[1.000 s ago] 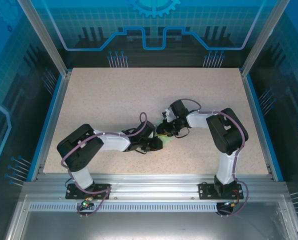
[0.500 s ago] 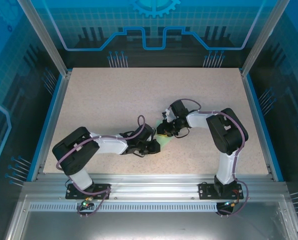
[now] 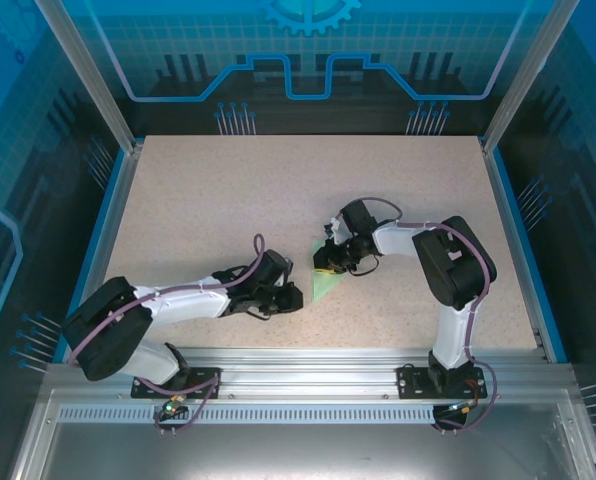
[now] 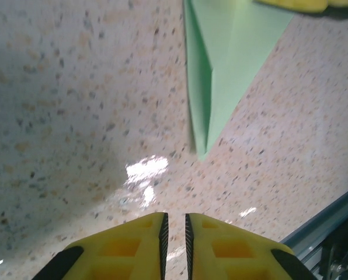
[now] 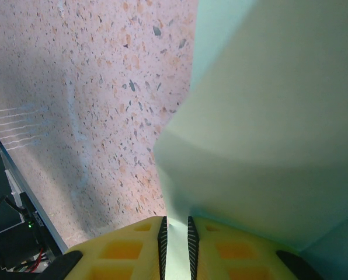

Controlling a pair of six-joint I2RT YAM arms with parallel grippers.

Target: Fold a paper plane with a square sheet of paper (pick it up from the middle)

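Note:
The square sheet of paper now stands folded into a narrow, pale mint-green paper plane with a lengthwise crease. Its point aims at the table's near edge. My right gripper is partly open over the plane's far end, and the paper fans out from between the jaws. One yellow finger of that gripper presses on the paper. My left gripper hangs low over the table just left of the plane's tip. Its jaws are partly open with nothing between them, clear of the paper.
The speckled beige table spreads out behind and to both sides of the arms. An aluminium rail runs along the near edge, close to the plane's tip. Blue walls border the table.
My left arm has drawn back to the left and risen a little, so its gripper has come off the paper. The right gripper and the plane have stayed put.

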